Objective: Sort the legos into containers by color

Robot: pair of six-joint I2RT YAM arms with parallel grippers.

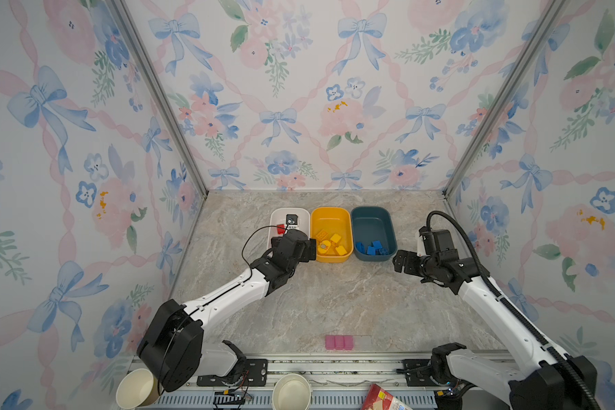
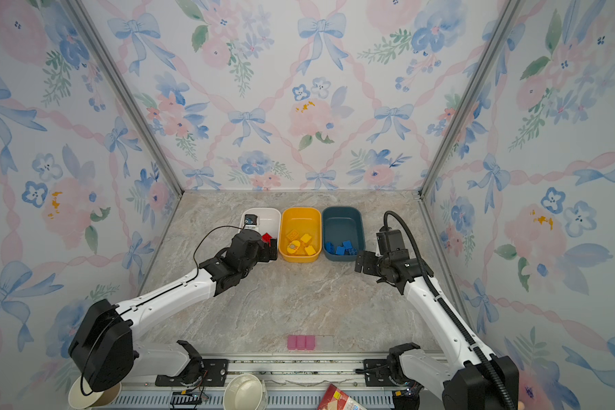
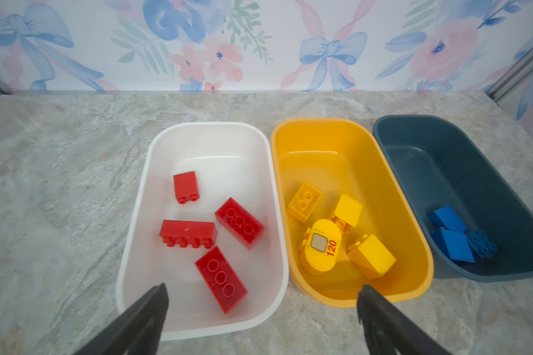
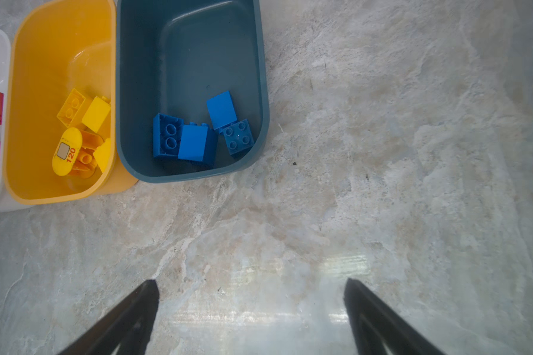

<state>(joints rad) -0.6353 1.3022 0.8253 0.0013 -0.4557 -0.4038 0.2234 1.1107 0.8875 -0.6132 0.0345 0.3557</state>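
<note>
Containers: three rounded tubs are set in a row toward the back of the marble table (image 1: 334, 301), with the white tub (image 3: 210, 124) on the left, the yellow tub (image 3: 320, 121) in the middle and the teal tub (image 3: 443, 159) on the right, their rims just beside one another.
Red legos: four red bricks (image 3: 221, 279) are seen in the white tub, two with the hollow underside up and two on their sides.
Yellow legos: four yellow pieces (image 3: 371, 255) are held in the yellow tub, among them a rounded piece (image 3: 320, 246) printed "120".
Blue legos: four blue bricks (image 4: 194, 146) are gathered at the near end of the teal tub.
Left gripper (image 3: 262, 290): the fingers are spread wide over the near end of the white tub; nothing is held or touched.
Right gripper (image 4: 251, 283): the fingers are spread wide over bare table, near the teal tub but apart from it; nothing is held.
Views: all four red bricks are shown by the left wrist view alone, since in both top views the white tub is largely hidden by the left arm (image 1: 228, 294). Three blue bricks are made out in the left wrist view, four in the right wrist view. The pink strip (image 1: 338, 342) and two paper cups (image 1: 135, 388) at the front edge are shown by the top views only.
</note>
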